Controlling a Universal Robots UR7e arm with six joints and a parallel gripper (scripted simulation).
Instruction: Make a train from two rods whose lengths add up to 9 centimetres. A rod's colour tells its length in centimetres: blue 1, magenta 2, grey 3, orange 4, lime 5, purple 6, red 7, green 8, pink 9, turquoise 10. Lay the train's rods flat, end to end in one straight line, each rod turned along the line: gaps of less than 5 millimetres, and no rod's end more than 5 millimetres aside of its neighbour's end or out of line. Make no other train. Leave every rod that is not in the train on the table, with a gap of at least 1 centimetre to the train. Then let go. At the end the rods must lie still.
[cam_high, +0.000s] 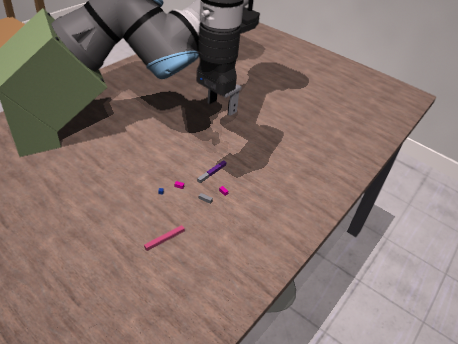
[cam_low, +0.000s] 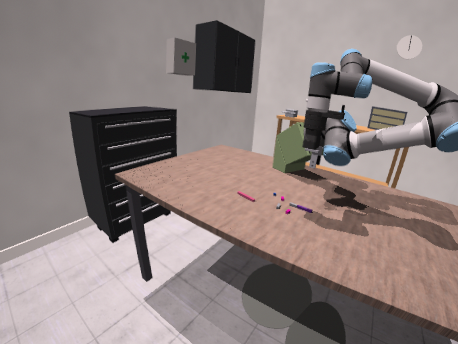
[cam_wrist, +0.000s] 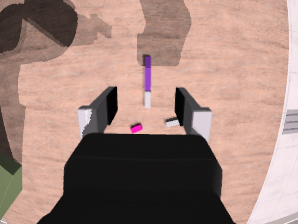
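Lying flat — purple rod (cam_high: 217, 168) and grey rod (cam_high: 202, 177) end to end, one line | tool (cam_high: 223, 104) open, empty

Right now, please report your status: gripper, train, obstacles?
Gripper open, empty, high above table. Purple rod and grey rod end to end in line. Nearest loose magenta rod beside train, apart.

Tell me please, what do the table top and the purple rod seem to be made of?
Table top: probably wood or wood veneer, matte; brown streaked grain shows. Purple rod: likely plastic or painted wood; flat, uniform colour without grain, so I cannot tell which.
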